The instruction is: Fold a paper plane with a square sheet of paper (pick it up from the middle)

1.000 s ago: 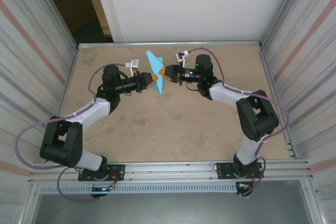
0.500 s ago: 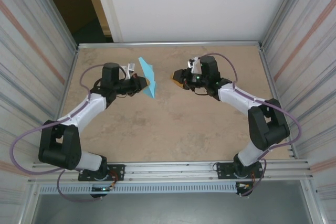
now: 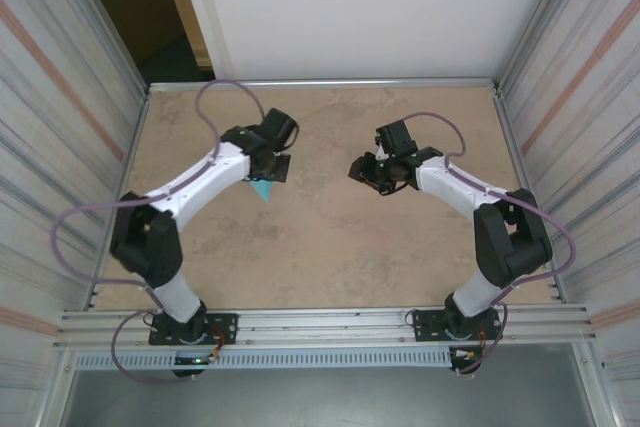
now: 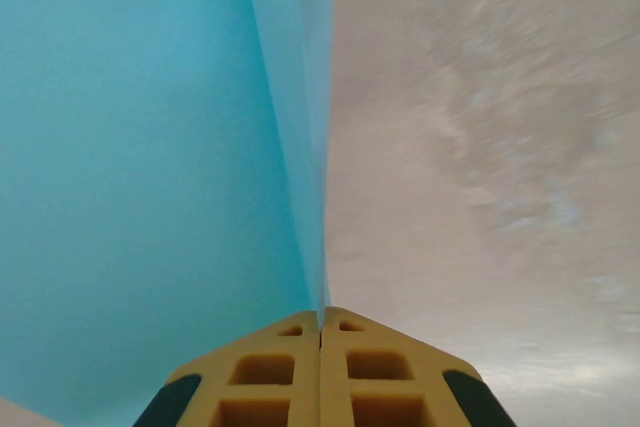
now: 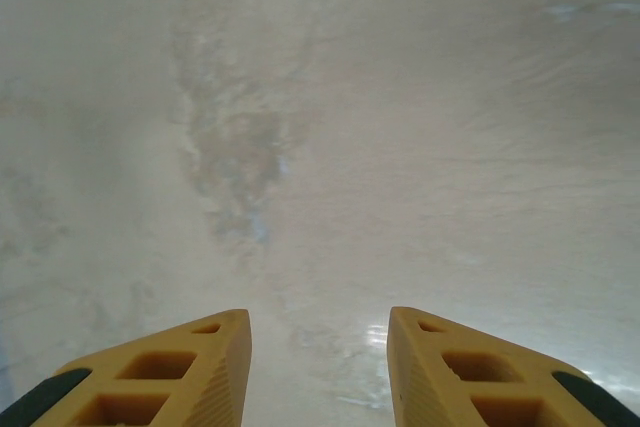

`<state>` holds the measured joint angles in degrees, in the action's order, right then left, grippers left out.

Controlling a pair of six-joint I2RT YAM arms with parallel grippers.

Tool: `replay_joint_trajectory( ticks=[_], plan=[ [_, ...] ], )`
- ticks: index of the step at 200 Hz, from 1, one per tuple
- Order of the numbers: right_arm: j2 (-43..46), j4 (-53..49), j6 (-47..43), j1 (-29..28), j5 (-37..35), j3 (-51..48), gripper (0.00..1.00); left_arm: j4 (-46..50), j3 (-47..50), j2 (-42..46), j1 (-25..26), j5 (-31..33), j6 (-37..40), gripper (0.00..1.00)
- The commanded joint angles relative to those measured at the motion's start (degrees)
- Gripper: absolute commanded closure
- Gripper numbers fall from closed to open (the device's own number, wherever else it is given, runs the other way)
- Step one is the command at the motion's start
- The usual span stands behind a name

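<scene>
While the left jaws pinch the plane [image 4: 150, 147] tight, the arm [image 3: 205, 175] hides most of it from above; the right jaws stand spread over the table [image 5: 400, 97].

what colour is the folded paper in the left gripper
Plain light blue folded paper, clearest in the left wrist view, pinched by the left gripper.

Both arms reach out ahead, elbows swung wide, wrists angled in toward each other.
The left arm [image 3: 195, 182] curls inward with its wrist tipped down. The left gripper [image 4: 322, 312] has its yellow fingers squeezed flat together, pinching the paper plane [image 4: 150, 147]. The right arm [image 3: 455, 187] pretty much mirrors it, and the right gripper [image 5: 318, 319] has its fingers clearly apart.
</scene>
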<state>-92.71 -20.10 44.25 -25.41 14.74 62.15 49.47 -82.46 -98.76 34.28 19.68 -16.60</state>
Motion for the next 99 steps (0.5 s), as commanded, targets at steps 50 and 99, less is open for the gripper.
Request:
replay_joint_trajectory(
  ticks=[50, 99],
  plan=[
    [3.0, -2.3, -0.9, 3.3, -7.3, -3.7, 0.60, 13.3, -9.4, -20.3, 4.7, 24.6, 1.5, 0.98],
    [5.6, -1.8, -0.3, 5.4, -7.4, -6.4, 0.60, 13.1, -13.6, -31.3, 6.7, 27.2, 0.1, 0.96]
  ],
)
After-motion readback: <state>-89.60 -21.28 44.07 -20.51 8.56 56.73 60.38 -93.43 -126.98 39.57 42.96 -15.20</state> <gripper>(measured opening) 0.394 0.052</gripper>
